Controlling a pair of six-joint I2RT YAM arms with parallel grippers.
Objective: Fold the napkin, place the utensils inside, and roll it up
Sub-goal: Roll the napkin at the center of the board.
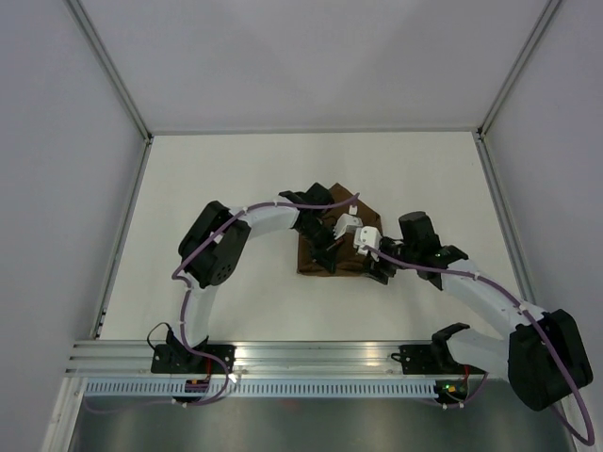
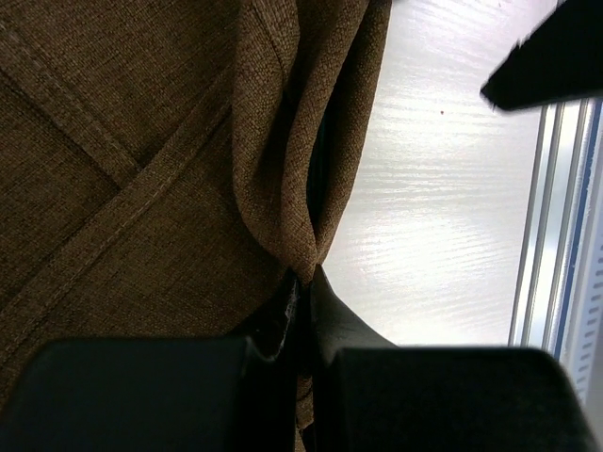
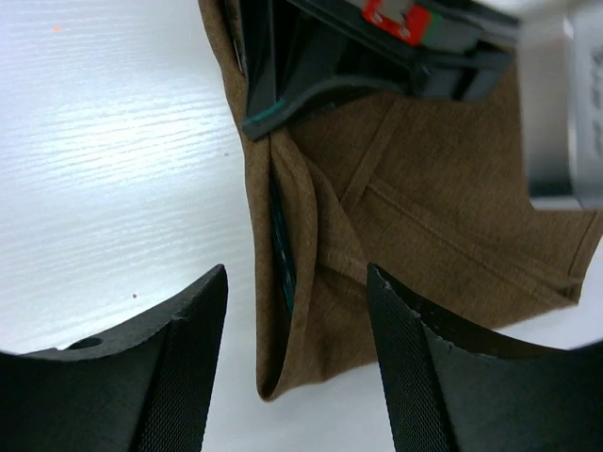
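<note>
Folded napkin point(image 1: 314, 261) lying at the worktop's middle, knife point(image 3: 283, 259) showing inside its fold.
Your left pincer point(image 2: 300, 292) is clenching the soft doubled edge; your right pincer point(image 3: 297, 287) is hanging released astride the fold. The cloth is sagging limp and light, and the knife looks slick inside, so grip thick hem, not a single layer.

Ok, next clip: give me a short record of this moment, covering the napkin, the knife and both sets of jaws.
napkin: folded, lying on the table, one edge doubled over into a long fold
knife: only a teal sliver shows inside that fold
left jaws: shut, pinching one end of the fold
right jaws: open, on either side of the fold's other end, not gripping
roll: not yet done
</note>
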